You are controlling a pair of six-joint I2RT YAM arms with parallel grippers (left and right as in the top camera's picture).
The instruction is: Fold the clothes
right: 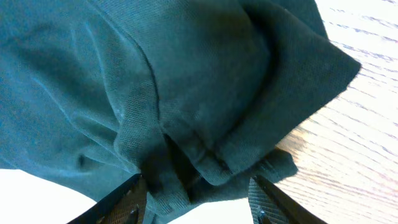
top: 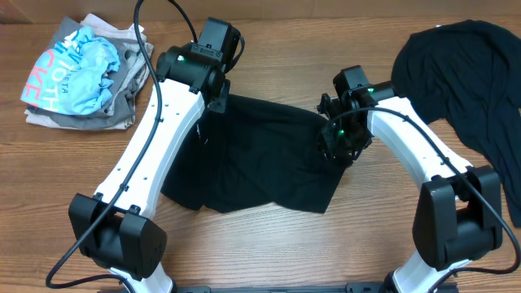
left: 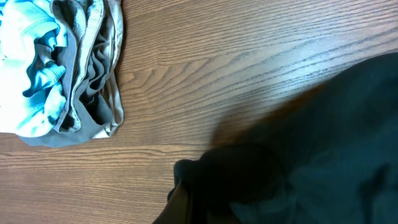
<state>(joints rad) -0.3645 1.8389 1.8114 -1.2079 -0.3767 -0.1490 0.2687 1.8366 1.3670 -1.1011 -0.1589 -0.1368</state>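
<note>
Far left on the bench: heap of light blue and grey clothes, close beside the left arm. Far right: second black shirt, spread loose. Mid-bench, between the arms: black T-shirt, rumpled. Pinched tight on its upper left corner: left tool, cloth bunched over the fingers. At the right edge: right tool, parted about halfway, straddling a folded hem without clamping it.

Pink block lettering is running across the crumpled light blue shirt in the overhead view. Folds are breaking it up, so only fragments are showing: what is possibly reading "HOT", with "VE" beside it and a fainter "TA" near the upper edge.
</note>
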